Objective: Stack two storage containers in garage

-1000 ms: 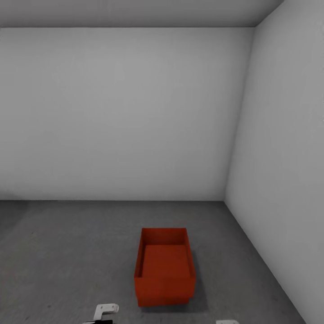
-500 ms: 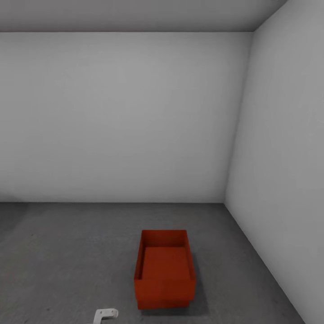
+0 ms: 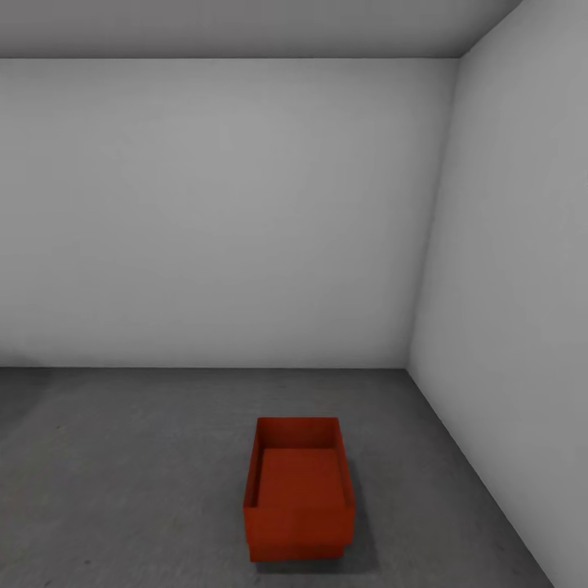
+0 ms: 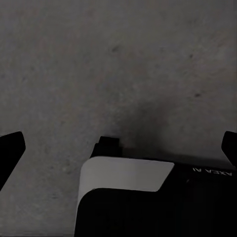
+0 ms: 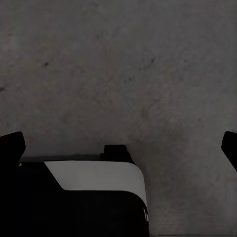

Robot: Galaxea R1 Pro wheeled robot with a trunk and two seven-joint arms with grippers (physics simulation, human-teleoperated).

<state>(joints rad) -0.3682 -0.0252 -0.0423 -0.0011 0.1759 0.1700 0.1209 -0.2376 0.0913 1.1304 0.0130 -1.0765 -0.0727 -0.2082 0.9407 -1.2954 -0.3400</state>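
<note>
— On the dark grey floor (image 3: 122, 457) near the corner, what sits?
— One stack of red-orange containers (image 3: 298, 488).
— Any writing?
— "AXEA AI", partly cut.
— Jaws?
— Left gripper (image 4: 118, 145) and right gripper (image 5: 118, 145) both spread wide, holding nothing.

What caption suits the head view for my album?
Red-orange container on a dark grey floor near the white walls' corner.
</note>
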